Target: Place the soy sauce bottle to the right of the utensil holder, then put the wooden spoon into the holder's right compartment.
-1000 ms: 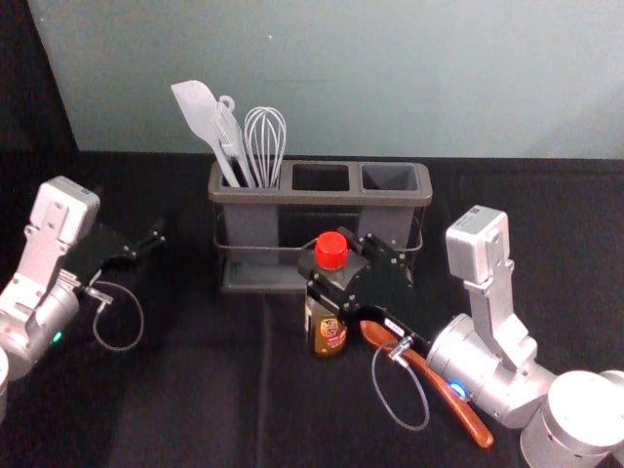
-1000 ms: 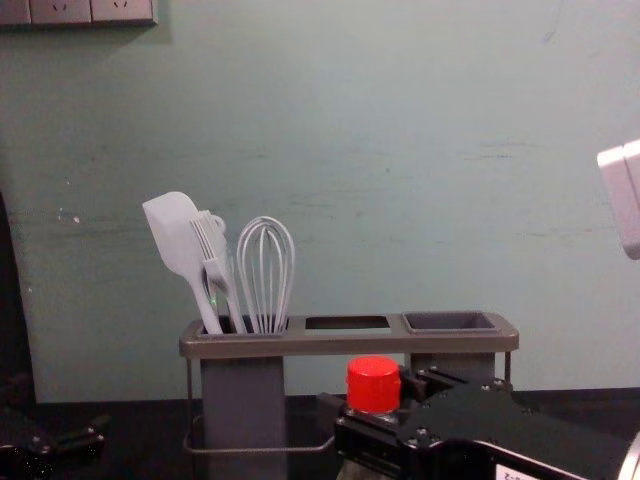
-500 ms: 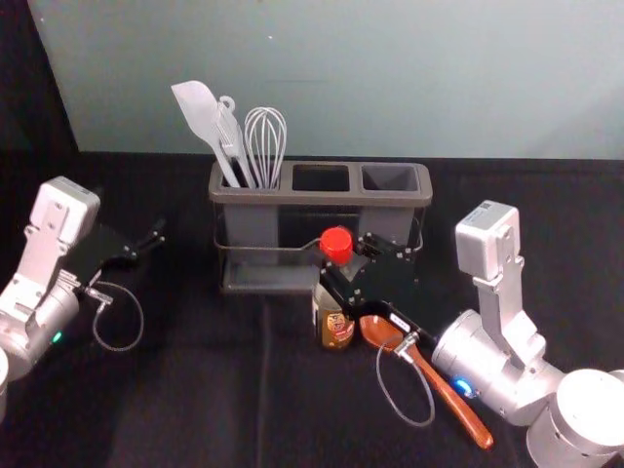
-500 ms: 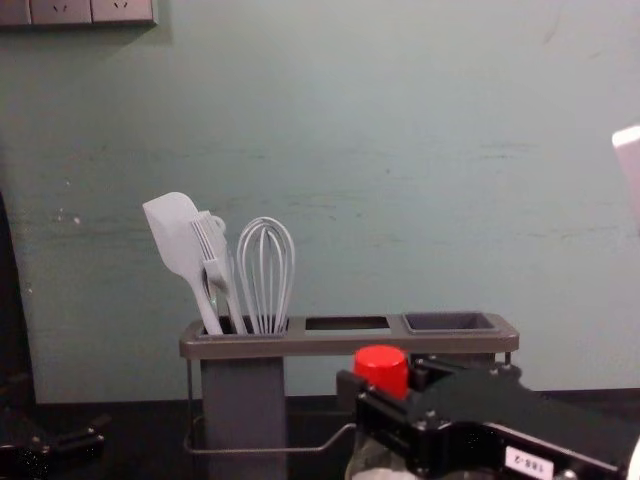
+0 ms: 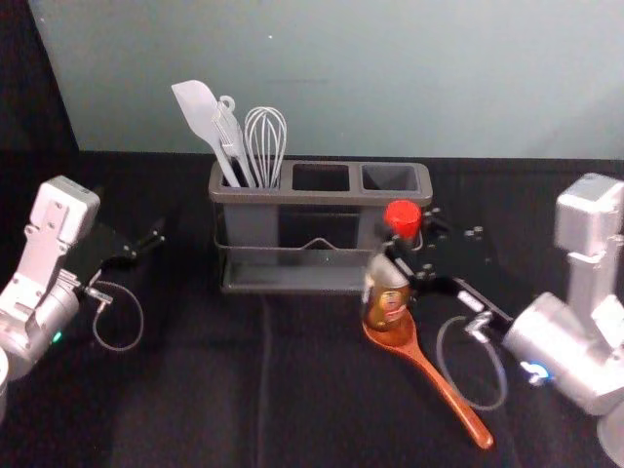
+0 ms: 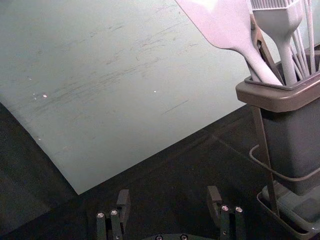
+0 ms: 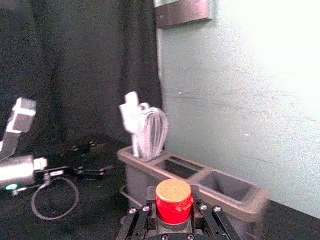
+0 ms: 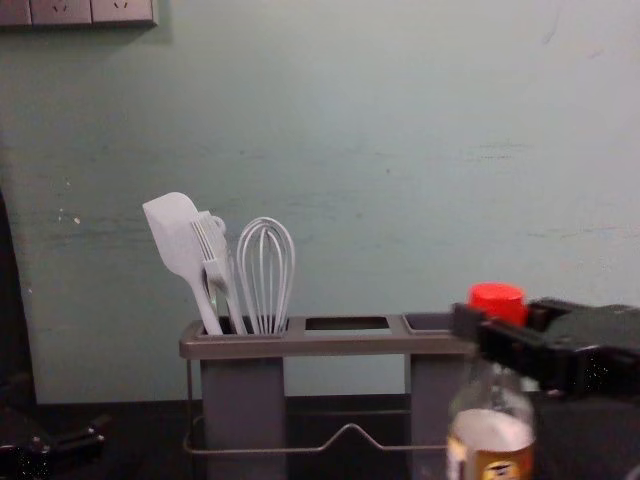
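Observation:
My right gripper (image 5: 409, 255) is shut on the neck of the soy sauce bottle (image 5: 386, 292), just under its red cap, before the holder's right end. In the right wrist view the right gripper (image 7: 174, 212) has the red cap (image 7: 174, 200) between its fingers. The chest view shows the bottle (image 8: 492, 430) upright. The wooden spoon (image 5: 437, 378) lies on the table, its bowl beside or behind the bottle's base. The utensil holder (image 5: 292, 198) stands at the back. My left gripper (image 5: 156, 237) is parked at the left, open in the left wrist view (image 6: 170, 202).
A white spatula (image 5: 199, 115), a brush and a whisk (image 5: 265, 141) stand in the holder's left compartment. A wall (image 5: 390, 78) rises behind the black-covered table (image 5: 195, 390).
The right gripper has carried the bottle to the right and raised it, from in front of the holder's middle to near its right end. The left arm and the spoon have not moved.

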You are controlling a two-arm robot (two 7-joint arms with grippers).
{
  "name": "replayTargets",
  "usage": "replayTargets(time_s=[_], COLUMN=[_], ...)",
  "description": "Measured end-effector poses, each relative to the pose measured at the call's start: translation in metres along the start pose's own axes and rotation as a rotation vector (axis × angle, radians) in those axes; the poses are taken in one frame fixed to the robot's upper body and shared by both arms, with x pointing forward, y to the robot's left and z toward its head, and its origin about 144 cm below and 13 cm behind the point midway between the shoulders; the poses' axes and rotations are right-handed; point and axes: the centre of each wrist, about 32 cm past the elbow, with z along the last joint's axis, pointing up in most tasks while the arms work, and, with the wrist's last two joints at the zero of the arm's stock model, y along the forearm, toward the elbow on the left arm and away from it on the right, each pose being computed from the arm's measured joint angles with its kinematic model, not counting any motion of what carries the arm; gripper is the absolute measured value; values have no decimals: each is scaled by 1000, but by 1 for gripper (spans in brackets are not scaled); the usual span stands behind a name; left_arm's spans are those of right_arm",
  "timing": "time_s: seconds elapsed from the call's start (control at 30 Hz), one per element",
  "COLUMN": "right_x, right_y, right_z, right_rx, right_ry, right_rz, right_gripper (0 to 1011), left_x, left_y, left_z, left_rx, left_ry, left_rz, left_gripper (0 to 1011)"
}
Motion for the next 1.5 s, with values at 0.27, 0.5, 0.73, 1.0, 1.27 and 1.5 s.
replayTargets(time_s=[0.27,0.5,0.73,1.0,1.27,1.5], right_x=[30,50,59,61,63,63], right_y=[-23,-25,-14,2,15,20], right_z=[-1,-11,-22,-31,-36,-39], right_rx=[-11,-20,-10,20,13,9], right_ry=[27,40,34,29,34,32], right_rz=[-92,-177,-221,-227,-221,-226], right_gripper=[387,387,387,387,387,387], left_x=[0,0,0,0,0,0], left_y=[0,0,0,0,0,0], left_z=[0,0,0,0,0,0], left_rx=[0,0,0,0,0,0], left_ry=[0,0,0,0,0,0], left_rz=[0,0,0,0,0,0], left_gripper=[1005,1005,1005,1005,1005,1005])
